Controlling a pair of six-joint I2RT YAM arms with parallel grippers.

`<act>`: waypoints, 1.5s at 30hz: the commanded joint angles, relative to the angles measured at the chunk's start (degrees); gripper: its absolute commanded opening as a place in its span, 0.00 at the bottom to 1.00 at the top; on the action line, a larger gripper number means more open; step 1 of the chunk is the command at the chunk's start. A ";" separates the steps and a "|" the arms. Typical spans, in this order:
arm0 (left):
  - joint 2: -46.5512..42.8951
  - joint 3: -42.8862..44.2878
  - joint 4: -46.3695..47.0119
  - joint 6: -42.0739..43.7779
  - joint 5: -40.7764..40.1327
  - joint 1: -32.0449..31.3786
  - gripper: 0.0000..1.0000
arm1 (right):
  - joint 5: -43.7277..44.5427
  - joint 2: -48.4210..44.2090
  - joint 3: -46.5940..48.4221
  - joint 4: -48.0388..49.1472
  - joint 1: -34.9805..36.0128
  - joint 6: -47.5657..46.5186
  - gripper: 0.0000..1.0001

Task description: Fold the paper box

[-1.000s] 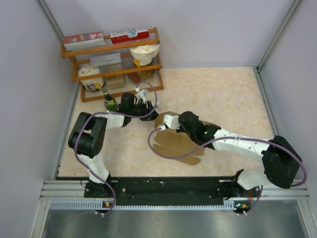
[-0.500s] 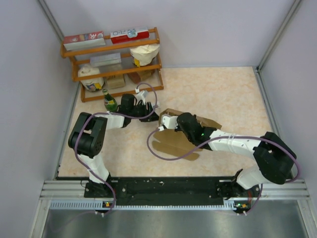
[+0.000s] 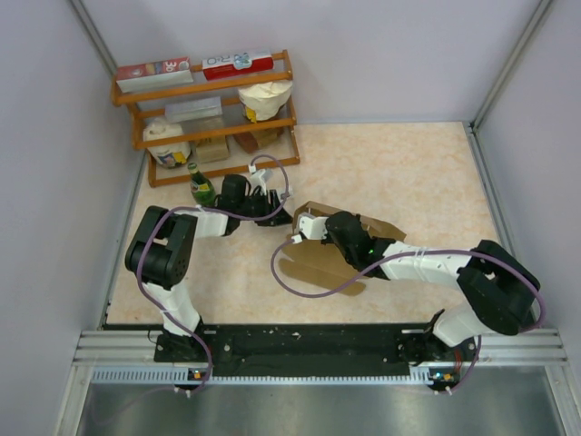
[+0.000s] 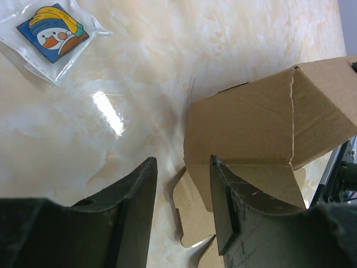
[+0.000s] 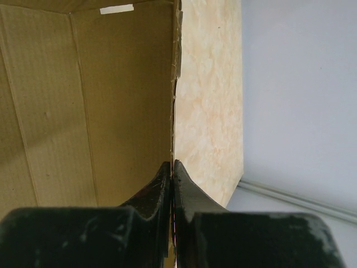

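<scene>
The brown paper box (image 3: 320,262) lies mid-table, half raised, with one panel (image 3: 374,223) standing up at the far right. My right gripper (image 3: 304,231) is shut on the edge of an upright wall. In the right wrist view the jaws (image 5: 173,165) pinch that wall's edge, with the box's inside (image 5: 83,100) to their left and a small white sticker (image 5: 117,9) at the top. My left gripper (image 3: 279,214) is open just left of the box. In the left wrist view (image 4: 181,163) the folded corner of the box (image 4: 262,123) lies beyond and partly between its fingers.
A wooden rack (image 3: 204,109) stands at the back left with red-and-white boxes (image 3: 154,71) and a cream paper bag (image 3: 266,98). A green bottle (image 3: 200,184) stands beside the left arm. A clear packet with a cartoon sticker (image 4: 53,30) lies on the table. Walls close in both sides.
My right gripper still holds the box wall and has barely moved, and the box has shifted only a little. The left gripper has barely moved.
</scene>
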 commanded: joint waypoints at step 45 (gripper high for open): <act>-5.57 -7.77 16.03 9.30 4.16 -6.63 0.65 | -4.97 0.46 0.71 -3.24 0.77 5.92 0.00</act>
